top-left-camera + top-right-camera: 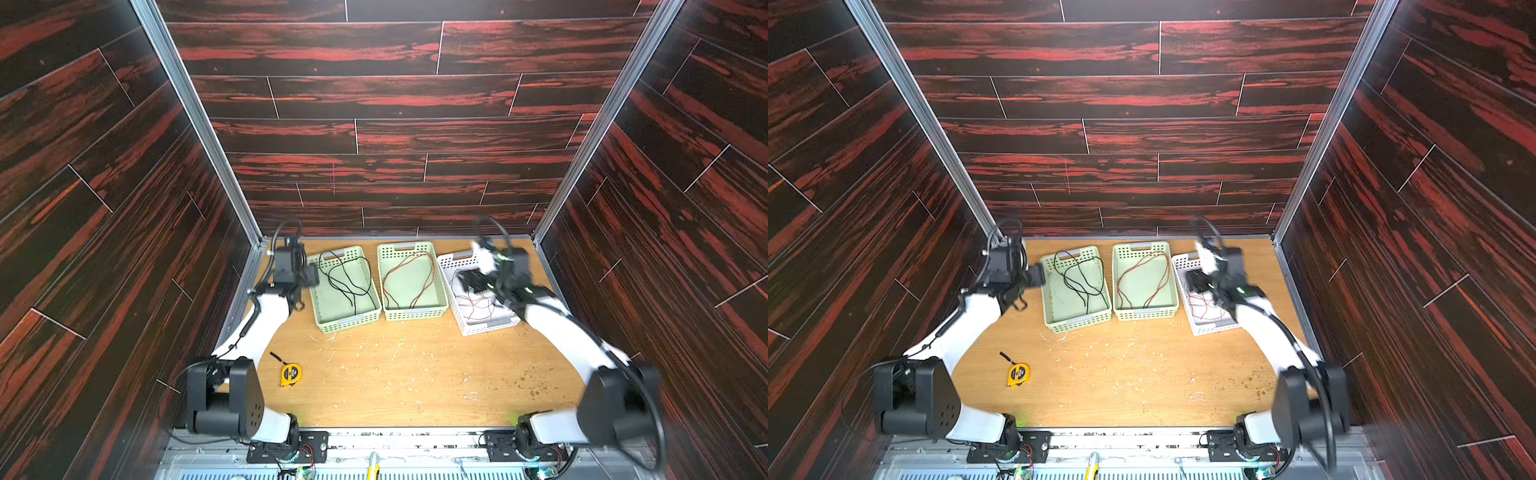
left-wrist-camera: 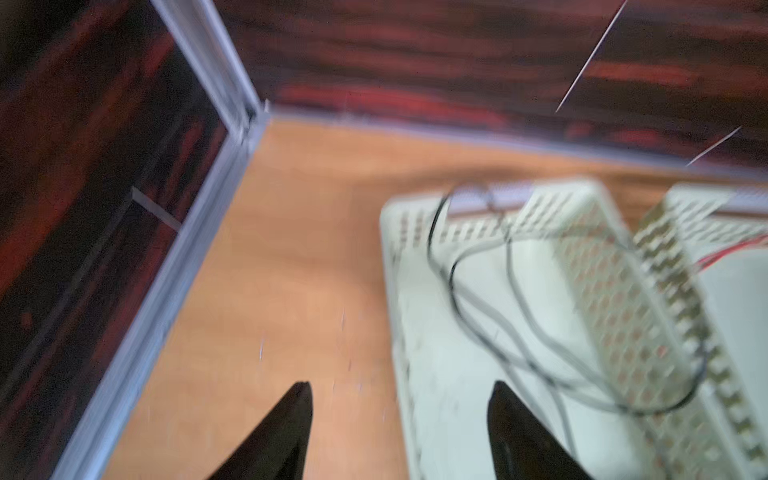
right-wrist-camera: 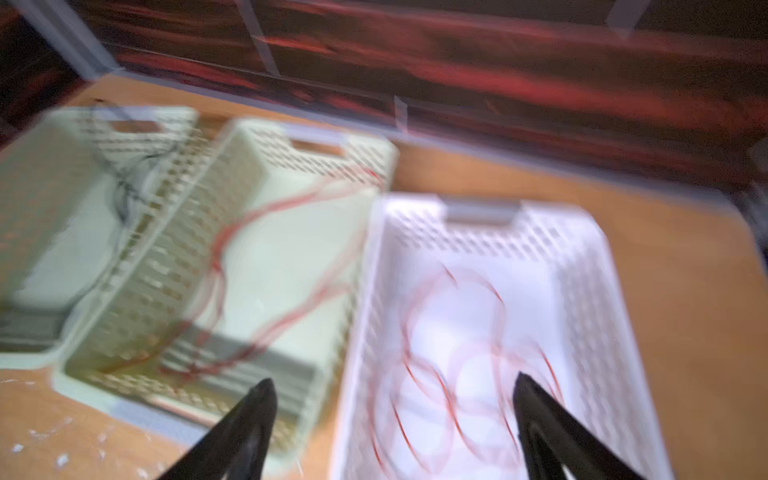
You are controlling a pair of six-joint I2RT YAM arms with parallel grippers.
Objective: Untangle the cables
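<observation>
Cables lie in three baskets in a row on the bench [image 1: 415,374]. The middle green basket [image 1: 415,313] holds the orange-red-and-black cables [image 1: 409,276], looped and all inside. Just beside it on the left is a second green basket [image 1: 349,322] with the black cables [image 1: 347,282] — one loop reaches over its far rim. Just right of the middle basket, slightly skewed, is a white basket [image 1: 484,326] with thin red cables [image 1: 473,305] in a loose heap.

Left pincer [image 2: 401,390]: jaws apart, nothing between them, at the second green basket's wall facing away from the middle basket.

Right pincer [image 3: 395,380]: jaws apart, empty, above the white basket.

A yellow tape measure [image 1: 290,374] sits on the bench, well left of the middle basket and nearer the camera — wrist views are blurred.
</observation>
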